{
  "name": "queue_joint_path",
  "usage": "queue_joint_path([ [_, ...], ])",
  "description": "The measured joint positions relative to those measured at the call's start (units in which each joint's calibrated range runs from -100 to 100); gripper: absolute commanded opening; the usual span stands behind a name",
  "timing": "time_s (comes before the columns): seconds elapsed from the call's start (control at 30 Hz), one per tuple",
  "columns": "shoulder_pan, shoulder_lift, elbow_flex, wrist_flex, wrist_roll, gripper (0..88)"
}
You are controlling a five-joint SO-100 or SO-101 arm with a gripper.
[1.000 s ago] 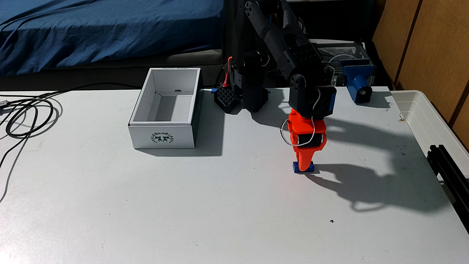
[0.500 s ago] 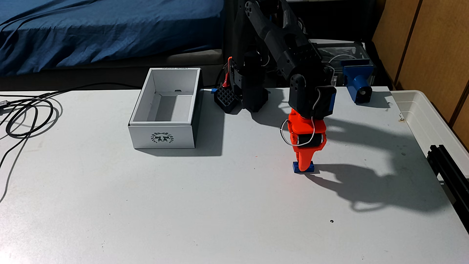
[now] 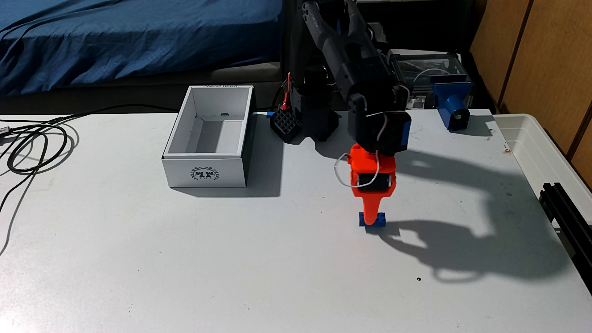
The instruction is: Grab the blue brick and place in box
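Note:
In the fixed view the small dark blue brick (image 3: pixel 381 219) hangs just above the white table, with a thin shadow under it. My orange gripper (image 3: pixel 370 221) points straight down and is shut on the brick's middle, so only the brick's two ends show beside the front finger. The white box (image 3: pixel 205 173) stands open-topped and empty to the left of the gripper, its wreath emblem on the near short wall. A wide stretch of bare table lies between the box and the brick.
My black arm base (image 3: pixel 315 121) sits at the table's back edge beside the box. A blue clamp-like part (image 3: pixel 452 105) stands at the back right, next to a translucent tub (image 3: pixel 544 150) and a black rail (image 3: pixel 567 211). Black cables (image 3: pixel 35 147) coil at the far left.
The gripper has moved left and toward the camera with the blue brick in it, and the brick has come slightly off the table. The box has stayed put.

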Motion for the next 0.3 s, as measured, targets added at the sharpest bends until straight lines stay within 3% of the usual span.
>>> queue_joint_path([
  [0.3, 6.1, 0.0, -12.3, 16.2, 0.0, 0.8],
])
